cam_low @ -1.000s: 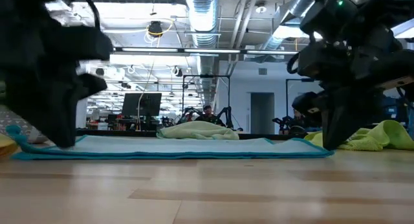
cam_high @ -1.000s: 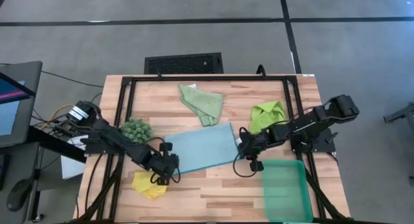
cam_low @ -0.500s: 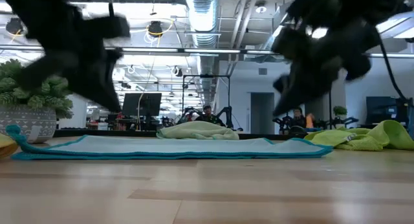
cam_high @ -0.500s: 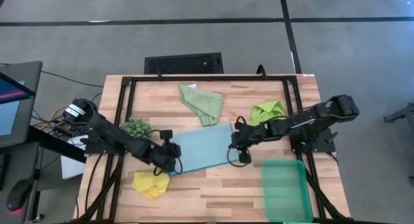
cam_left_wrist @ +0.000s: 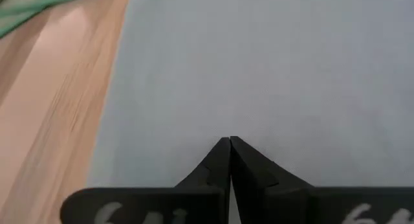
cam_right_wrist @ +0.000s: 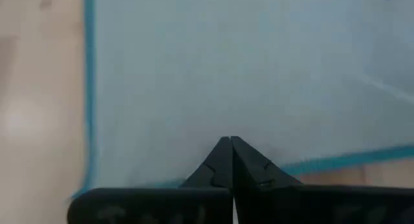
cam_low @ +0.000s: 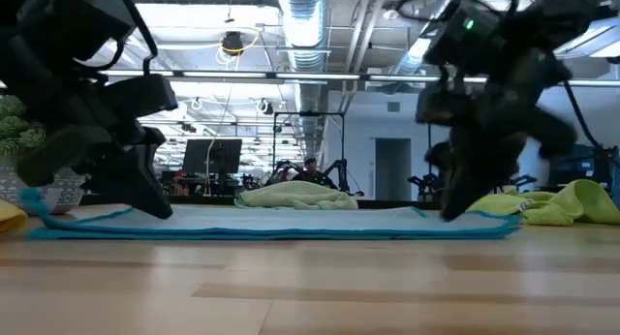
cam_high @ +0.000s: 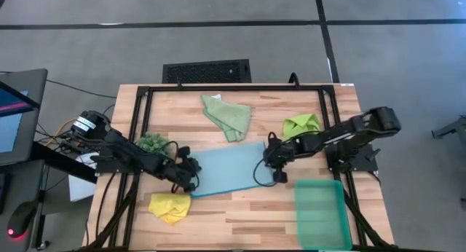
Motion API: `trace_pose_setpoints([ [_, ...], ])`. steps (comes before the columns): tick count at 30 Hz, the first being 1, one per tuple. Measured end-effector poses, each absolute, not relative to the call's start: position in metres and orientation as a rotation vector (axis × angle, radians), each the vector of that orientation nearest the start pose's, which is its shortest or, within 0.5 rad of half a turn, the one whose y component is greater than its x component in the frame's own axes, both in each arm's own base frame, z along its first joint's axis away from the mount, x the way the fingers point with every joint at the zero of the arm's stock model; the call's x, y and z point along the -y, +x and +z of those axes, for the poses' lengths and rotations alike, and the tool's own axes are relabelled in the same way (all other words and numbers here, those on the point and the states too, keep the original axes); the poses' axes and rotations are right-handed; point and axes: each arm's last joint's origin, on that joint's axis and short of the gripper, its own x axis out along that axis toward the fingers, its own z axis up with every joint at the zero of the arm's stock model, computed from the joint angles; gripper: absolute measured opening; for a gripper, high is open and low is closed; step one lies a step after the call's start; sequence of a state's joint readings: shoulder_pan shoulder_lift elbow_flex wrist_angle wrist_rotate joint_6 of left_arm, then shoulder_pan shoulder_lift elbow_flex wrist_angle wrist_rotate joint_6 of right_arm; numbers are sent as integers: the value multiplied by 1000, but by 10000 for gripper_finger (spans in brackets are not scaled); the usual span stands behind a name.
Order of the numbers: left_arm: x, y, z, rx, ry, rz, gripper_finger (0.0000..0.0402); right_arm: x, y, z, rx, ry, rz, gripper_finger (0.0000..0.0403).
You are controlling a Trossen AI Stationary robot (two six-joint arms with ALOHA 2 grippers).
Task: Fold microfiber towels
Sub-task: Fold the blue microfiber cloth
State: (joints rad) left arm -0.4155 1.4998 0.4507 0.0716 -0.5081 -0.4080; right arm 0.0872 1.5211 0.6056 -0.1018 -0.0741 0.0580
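We see the light blue towel [cam_high: 226, 170] lying spread flat in the middle of the wooden table [cam_high: 240, 215], with one gripper low at each of its side edges. The left gripper [cam_high: 191, 178] is down at the towel's left edge, its fingers pressed together with blue cloth right at their tips; we cannot tell whether any fabric is caught between them. The right gripper [cam_high: 271, 163] is down at the towel's right edge, fingers likewise together, near a corner with the darker blue hem. The pale sage green towel [cam_high: 228, 116] lies crumpled toward the far side, the lime green towel [cam_high: 300, 128] sits bunched beside the right arm, and the yellow towel [cam_high: 170, 206] lies crumpled near the front left. A teal tray [cam_high: 320, 212] sits at the front right.
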Motion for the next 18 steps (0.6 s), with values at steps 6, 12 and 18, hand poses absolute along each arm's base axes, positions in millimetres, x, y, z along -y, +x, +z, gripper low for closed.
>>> trace_pose_setpoints([
  [6, 83, 228, 122, -766, 96, 265, 0, -23, 246, 152, -951, 81, 80, 15],
  [12, 73, 232, 122, -739, 82, 382, 0, -22, 248, 131, -1024, 81, 69, 16],
  [18, 57, 229, 116, -810, -38, 476, 0, -18, 245, 117, -1086, 52, 17, 16],
])
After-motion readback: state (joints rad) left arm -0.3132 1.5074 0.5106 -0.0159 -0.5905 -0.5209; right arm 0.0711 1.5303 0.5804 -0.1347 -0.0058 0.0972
